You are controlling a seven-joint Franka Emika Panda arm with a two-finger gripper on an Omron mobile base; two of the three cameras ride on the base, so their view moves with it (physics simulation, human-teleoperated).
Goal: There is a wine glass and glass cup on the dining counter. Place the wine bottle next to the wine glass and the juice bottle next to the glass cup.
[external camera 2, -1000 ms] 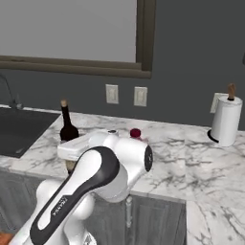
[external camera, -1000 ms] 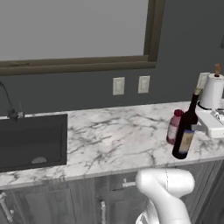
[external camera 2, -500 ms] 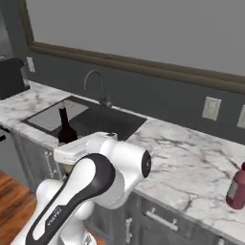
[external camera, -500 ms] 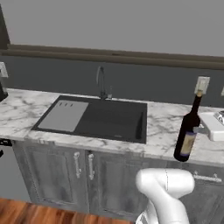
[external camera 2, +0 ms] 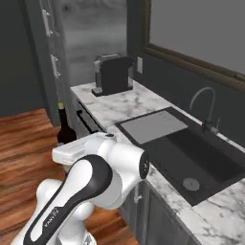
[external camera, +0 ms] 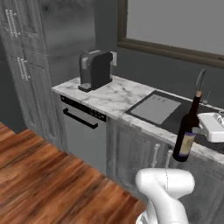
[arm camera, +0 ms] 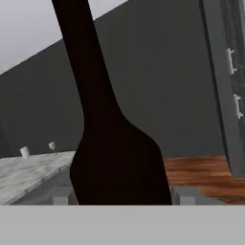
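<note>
Swinging base: left view has left the socket wall for the coffee machine (external camera: 95,69) corner; wine bottle (external camera: 189,127) upright in gripper (external camera: 202,129). Right view: bottle beside arm. Hand view: jaws clenched on it; carry leg underway.

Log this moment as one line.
gripper: shut on wine bottle | bottle: upright, lifted | base: facing worktop, sink | placement: not yet done

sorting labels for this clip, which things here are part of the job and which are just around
Part of the job:
- wine bottle, held upright by the gripper
- dining counter, far off in the hand view
- glass cup and wine glass on it

Just around:
- coffee machine
- sink
- faucet
- worktop
</note>
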